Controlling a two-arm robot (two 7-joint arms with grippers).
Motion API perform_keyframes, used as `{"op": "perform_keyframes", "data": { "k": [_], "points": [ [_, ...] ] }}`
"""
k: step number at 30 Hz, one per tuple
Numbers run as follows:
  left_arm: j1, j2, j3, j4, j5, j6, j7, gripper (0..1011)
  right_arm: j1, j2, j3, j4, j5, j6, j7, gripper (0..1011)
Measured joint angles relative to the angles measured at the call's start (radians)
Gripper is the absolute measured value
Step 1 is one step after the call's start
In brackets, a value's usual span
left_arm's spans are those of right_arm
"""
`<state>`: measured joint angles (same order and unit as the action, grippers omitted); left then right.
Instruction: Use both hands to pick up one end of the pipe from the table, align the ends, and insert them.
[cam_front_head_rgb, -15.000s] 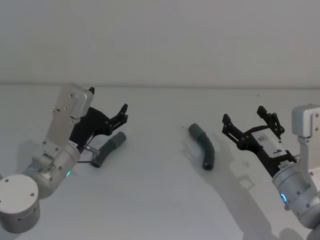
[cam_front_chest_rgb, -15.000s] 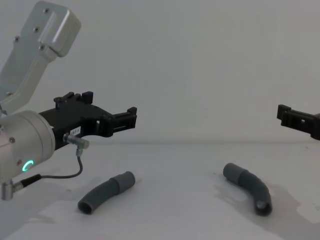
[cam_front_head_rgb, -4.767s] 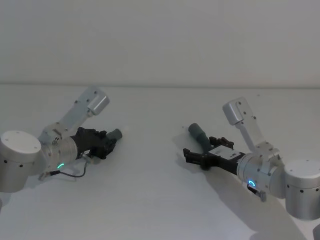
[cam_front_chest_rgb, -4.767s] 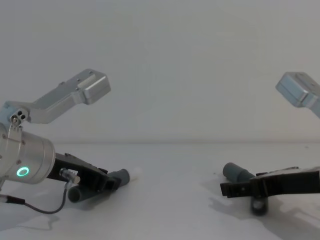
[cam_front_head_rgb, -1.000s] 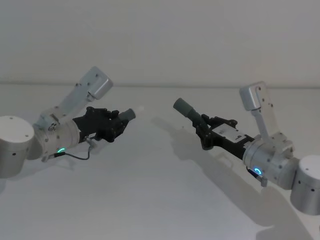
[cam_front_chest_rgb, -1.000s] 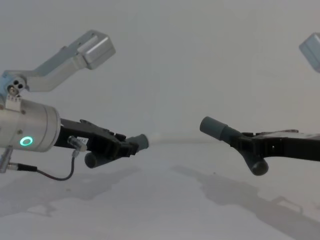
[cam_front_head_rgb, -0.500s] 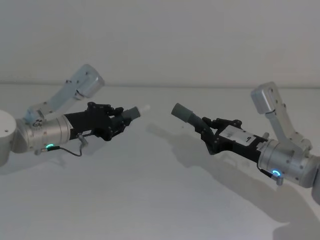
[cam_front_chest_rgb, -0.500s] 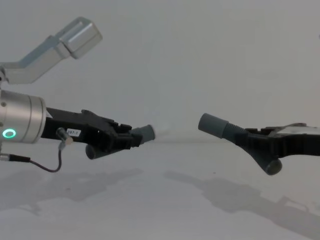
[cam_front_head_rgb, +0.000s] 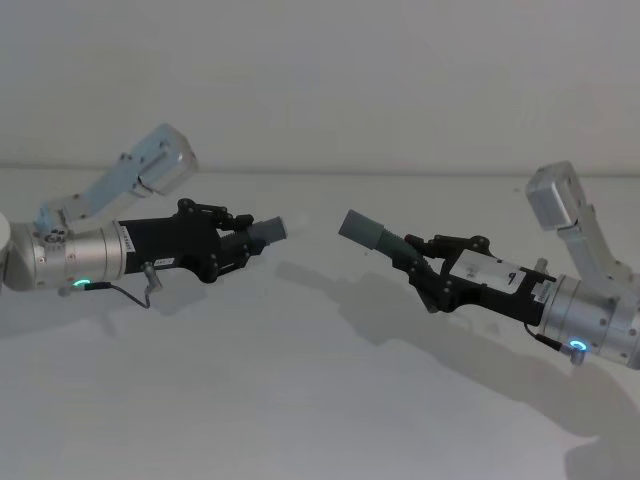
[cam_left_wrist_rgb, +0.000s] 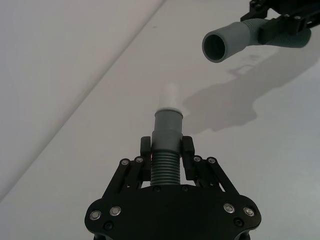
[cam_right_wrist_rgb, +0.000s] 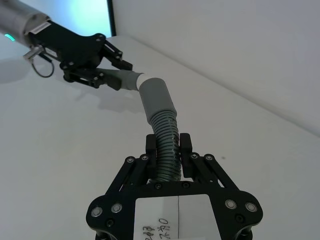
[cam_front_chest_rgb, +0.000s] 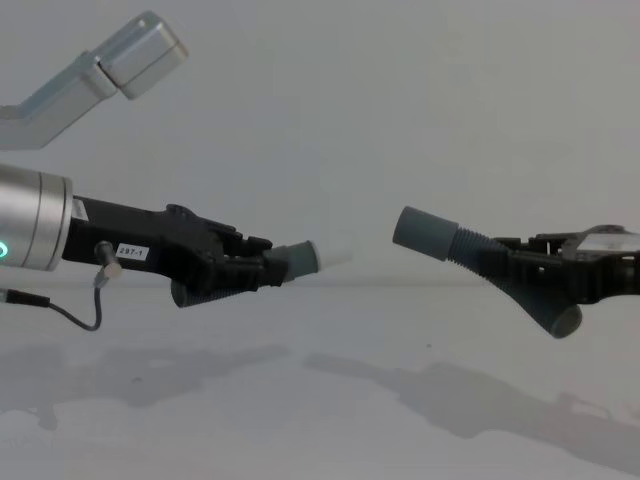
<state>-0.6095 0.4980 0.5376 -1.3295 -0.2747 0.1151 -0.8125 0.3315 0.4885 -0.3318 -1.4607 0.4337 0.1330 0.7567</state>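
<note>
Grips white-tipped hose piece (cam_front_head_rgb: 262, 232) in left gripper (cam_front_head_rgb: 240, 243) mid-left, cuffed piece (cam_front_head_rgb: 365, 230) in right gripper (cam_front_head_rgb: 415, 262) mid-right; risks jamming white tip (cam_left_wrist_rgb: 171, 95) on cuff (cam_left_wrist_rgb: 234, 38) rim through misaligned axes.

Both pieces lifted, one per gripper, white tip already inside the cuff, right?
No: the chest view shows the white tip and the cuff apart. The left gripper holds the tipped piece, the right gripper the cuffed piece, both lifted.
</note>
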Motion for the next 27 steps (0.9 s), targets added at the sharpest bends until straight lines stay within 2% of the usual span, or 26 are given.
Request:
{"op": "perform_keyframes", "data": {
  "k": [6, 16, 27],
  "points": [
    [-0.023, 0.010, 0.017, 0.013, -0.002, -0.026, -0.045, 348, 0.010, 0.018, -0.009, 0.005, 0.009, -0.016, 0.039, 262],
    [-0.054, 0.029, 0.041, 0.018, 0.000, -0.056, -0.101, 348, 0.033, 0.059, -0.044, 0.013, 0.002, -0.041, 0.113, 263],
    [-0.066, 0.048, 0.055, -0.002, 0.003, -0.063, -0.119, 348, 0.041, 0.086, -0.070, 0.015, -0.009, -0.052, 0.149, 263]
  ]
}}
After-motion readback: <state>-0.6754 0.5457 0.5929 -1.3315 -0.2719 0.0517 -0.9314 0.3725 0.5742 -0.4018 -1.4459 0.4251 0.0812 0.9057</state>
